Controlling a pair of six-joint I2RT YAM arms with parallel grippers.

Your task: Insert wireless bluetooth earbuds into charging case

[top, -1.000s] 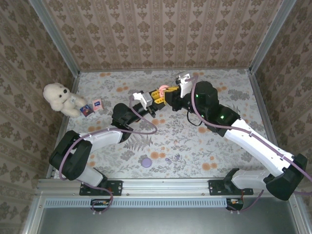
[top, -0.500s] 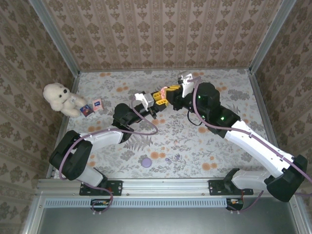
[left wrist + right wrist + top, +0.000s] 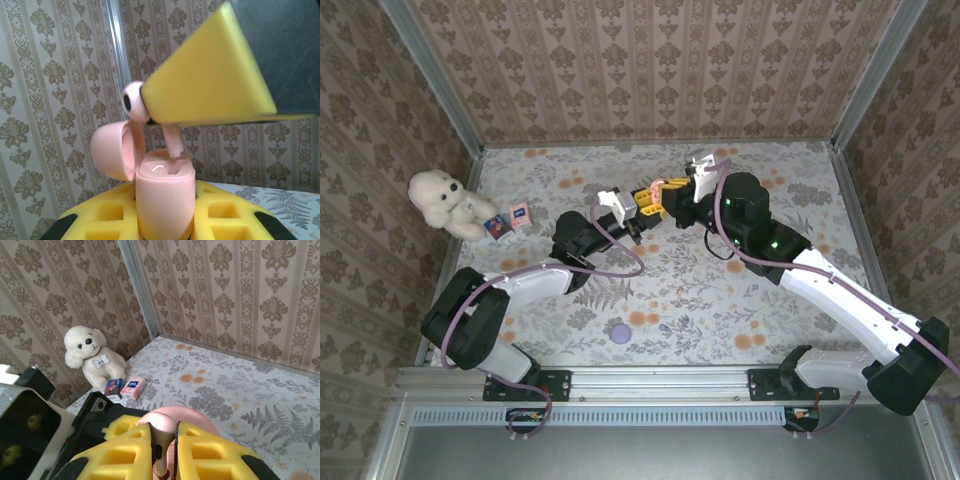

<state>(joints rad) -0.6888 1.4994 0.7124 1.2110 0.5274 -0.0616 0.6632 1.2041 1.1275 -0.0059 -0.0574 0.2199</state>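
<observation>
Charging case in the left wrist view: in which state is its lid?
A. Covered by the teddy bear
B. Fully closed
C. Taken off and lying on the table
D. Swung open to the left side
D: the pink charging case stands upright with its lid swung open to the left, still attached at the hinge, and the earbud points its stem down at the uncovered opening.

The charging case (image 3: pixel 165 197) is pale pink with rounded corners. It stands upright, clamped in the left gripper (image 3: pixel 165 220), and its lid (image 3: pixel 114 150) is hinged open to the left in the left wrist view. The earbud (image 3: pixel 136 102), also pale pink, is pinched in the right gripper (image 3: pixel 162 440) directly above the case, stem pointing down with its tip at the open case mouth.
</observation>
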